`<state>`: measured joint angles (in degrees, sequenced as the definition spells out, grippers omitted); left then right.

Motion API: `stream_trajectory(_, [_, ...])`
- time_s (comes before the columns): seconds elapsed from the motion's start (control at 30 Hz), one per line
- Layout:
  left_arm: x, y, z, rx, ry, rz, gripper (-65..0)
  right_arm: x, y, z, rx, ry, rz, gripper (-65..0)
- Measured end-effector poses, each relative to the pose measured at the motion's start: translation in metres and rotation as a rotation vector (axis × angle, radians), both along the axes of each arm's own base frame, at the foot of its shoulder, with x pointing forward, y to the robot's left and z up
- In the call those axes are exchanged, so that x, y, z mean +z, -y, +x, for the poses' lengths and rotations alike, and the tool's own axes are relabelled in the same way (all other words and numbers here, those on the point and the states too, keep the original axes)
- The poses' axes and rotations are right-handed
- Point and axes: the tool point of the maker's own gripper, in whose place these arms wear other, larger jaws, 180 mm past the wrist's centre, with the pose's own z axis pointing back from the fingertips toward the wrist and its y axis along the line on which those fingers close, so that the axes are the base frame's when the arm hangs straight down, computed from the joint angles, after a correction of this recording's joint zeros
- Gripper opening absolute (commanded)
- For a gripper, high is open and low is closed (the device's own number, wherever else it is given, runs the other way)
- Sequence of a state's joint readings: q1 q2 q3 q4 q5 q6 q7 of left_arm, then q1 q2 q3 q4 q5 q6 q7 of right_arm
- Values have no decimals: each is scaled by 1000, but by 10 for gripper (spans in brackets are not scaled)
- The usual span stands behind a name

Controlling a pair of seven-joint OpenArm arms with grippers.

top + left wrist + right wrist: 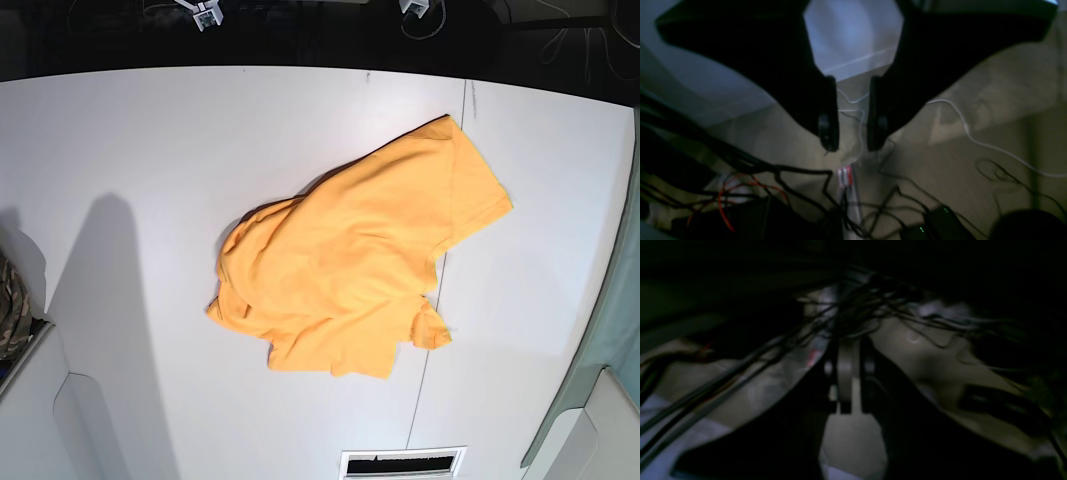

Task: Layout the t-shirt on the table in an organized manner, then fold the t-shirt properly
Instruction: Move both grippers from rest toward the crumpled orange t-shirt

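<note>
The orange-yellow t-shirt [350, 280] lies crumpled on the white table [130, 150], right of centre, with one sleeve spread toward the far right and the lower hem bunched. Only a bit of each arm shows at the top of the base view. In the left wrist view my left gripper [851, 140] is open with nothing between its dark fingers [828, 133], and it faces a floor with cables. The right wrist view is very dark. There my right gripper [849, 356] has its jaws drawn almost together, holding nothing. The shirt is out of both wrist views.
A camouflage cloth [10, 310] pokes in at the table's left edge. A slotted vent [402, 463] sits at the near edge. Below the grippers are tangled black cables [800, 173], a white cable [973, 136] and a power adapter [940, 216].
</note>
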<state>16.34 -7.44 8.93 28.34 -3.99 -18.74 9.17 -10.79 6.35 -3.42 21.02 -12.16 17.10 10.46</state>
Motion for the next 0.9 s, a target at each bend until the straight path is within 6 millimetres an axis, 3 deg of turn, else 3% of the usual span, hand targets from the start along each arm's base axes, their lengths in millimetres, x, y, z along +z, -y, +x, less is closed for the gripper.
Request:
stream_trajectory(0.27, [25,-3,7,-24,124,-15,-468,33,3,-15,-43,59,141,-613])
stream_trajectory(0.47, [51,-43,34,161,235,36,-468,72,14,-4,-86,172,194,-613])
stream_trajectory(0.7, [108,-85,70,314,369,-28,-468,128,10,8,-86,257,258,-613])
stream_trajectory(0.9, [177,-133,114,349,577,-1,-468,179,3,58,-170,354,342,-613])
